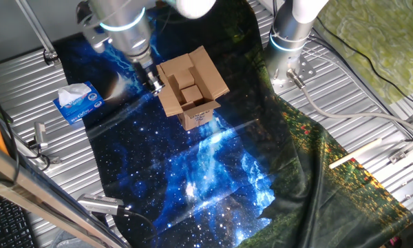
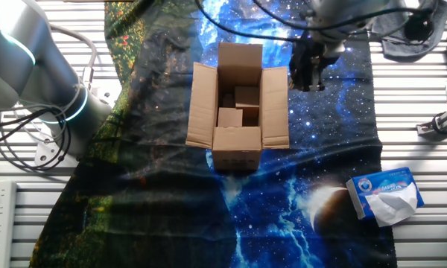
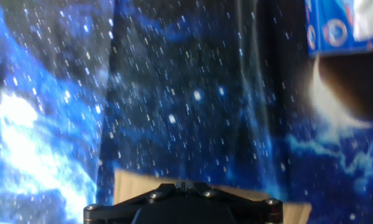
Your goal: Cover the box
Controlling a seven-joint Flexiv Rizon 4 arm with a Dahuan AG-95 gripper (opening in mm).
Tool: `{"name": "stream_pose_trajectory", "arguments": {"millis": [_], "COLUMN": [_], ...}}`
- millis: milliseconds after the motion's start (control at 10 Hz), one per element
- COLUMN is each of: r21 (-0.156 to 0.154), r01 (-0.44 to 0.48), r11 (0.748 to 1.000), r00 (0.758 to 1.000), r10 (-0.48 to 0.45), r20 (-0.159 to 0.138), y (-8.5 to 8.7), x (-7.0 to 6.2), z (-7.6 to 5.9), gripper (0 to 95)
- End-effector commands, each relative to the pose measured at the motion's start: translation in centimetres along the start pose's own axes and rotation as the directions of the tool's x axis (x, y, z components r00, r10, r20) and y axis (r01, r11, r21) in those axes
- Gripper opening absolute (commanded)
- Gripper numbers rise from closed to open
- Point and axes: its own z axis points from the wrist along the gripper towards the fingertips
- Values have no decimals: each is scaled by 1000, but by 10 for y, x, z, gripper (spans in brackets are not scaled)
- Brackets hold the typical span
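Fixed views show us a starry blue cloth (image 1: 193, 179) spread over the table, with the box (image 1: 191, 86) standing near the cloth's far edge, all four flaps splayed open. We judge it light, stiff corrugated card whose flaps hinge easily; we would push each flap at its free edge. Our gripper (image 2: 308, 73) hovers just beside one side flap; it is closed. A tissue box (image 2: 385, 195) sits well apart, obstructing nothing.

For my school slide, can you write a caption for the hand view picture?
Looking down at a starry blue cloth, with a cardboard flap below and a tissue box in the corner.
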Motion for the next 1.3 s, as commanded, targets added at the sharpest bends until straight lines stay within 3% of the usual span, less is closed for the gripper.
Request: {"name": "stream_pose_trajectory", "arguments": {"millis": [100, 400, 800, 1300], "r21": [1, 1, -3, -29], "r01": [3, 8, 15, 9], "r11": [1000, 1000, 1000, 1000], "r00": [1000, 1000, 1000, 1000], "r10": [-3, -8, -15, -9], "r20": [8, 20, 11, -10], "y": [-2, -3, -5, -11], "x": [-3, -7, -9, 2], "z": [8, 17, 24, 31], "gripper": [0, 0, 0, 0]}}
